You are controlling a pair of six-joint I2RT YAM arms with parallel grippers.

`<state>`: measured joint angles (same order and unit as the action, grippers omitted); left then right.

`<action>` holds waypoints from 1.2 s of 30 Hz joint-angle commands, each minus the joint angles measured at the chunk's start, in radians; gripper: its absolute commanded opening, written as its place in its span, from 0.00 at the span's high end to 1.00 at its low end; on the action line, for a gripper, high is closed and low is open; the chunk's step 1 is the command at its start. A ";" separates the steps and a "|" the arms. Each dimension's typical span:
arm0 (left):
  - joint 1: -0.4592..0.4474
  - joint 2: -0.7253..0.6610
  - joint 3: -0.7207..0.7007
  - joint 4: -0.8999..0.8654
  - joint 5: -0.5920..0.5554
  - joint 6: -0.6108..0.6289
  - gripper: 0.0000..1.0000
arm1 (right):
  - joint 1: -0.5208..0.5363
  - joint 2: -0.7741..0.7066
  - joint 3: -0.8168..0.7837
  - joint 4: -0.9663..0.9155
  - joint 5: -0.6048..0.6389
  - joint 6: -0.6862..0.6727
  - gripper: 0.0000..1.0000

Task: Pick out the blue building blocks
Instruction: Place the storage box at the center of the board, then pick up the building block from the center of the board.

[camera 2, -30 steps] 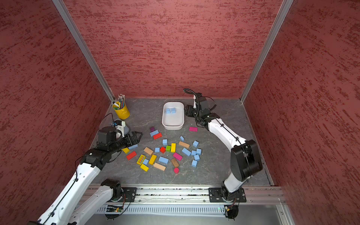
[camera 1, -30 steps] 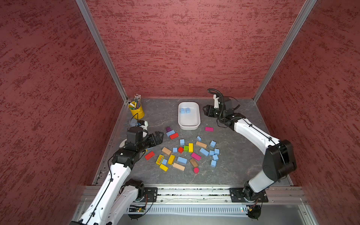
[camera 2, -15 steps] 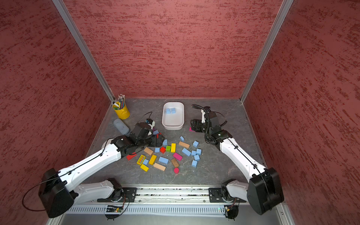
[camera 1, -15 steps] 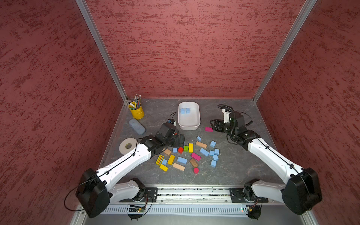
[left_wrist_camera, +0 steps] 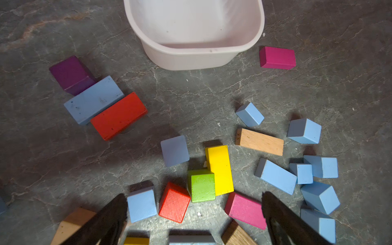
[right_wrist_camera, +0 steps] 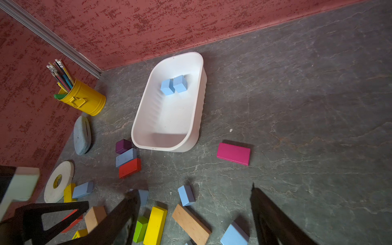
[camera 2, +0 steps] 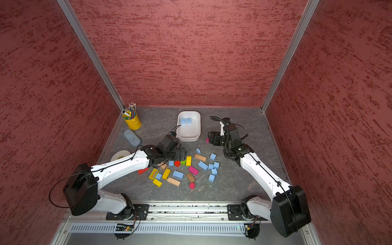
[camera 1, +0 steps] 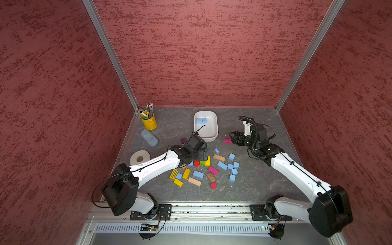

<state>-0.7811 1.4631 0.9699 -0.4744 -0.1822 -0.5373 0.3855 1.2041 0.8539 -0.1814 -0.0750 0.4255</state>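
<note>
I am between picks: two blue blocks point(right_wrist_camera: 174, 84) lie in the white tub point(right_wrist_camera: 201, 99), and the other blue ones sit scattered on the table point(left_wrist_camera: 191, 101) among the other colours. My left fingers point(left_wrist_camera: 106, 218) hang wide and empty over the pile with a small blue cube point(left_wrist_camera: 141, 204) just beside one tip, while the right fingers point(right_wrist_camera: 273, 218) are spread and empty too, nearer the pink block point(right_wrist_camera: 233, 153). Next, I judge, the left should centre on that cube, drop and close without catching the red cube point(left_wrist_camera: 174, 202) close beside it.

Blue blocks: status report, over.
Left gripper open, empty. Right gripper open, empty. Two blue cubes in white tub, others loose. Red cube tight beside blue cube under left gripper.
</note>
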 commanded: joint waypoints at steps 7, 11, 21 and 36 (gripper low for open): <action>-0.010 0.162 0.074 -0.006 -0.084 -0.058 0.15 | 0.003 -0.031 -0.025 0.044 0.003 0.028 0.17; -0.009 0.212 0.084 0.009 -0.092 -0.066 0.21 | 0.003 -0.032 -0.025 0.045 0.004 0.027 0.17; 0.019 0.272 0.066 0.069 -0.075 -0.070 0.44 | 0.003 -0.008 -0.027 0.061 -0.006 0.035 0.17; 0.041 0.292 0.037 0.125 -0.051 -0.065 0.71 | 0.002 0.008 -0.018 0.072 -0.028 0.054 0.17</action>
<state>-0.7452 1.7351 1.0271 -0.3641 -0.2398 -0.6067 0.3855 1.2118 0.8364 -0.1444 -0.0940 0.4648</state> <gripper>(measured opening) 0.295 0.831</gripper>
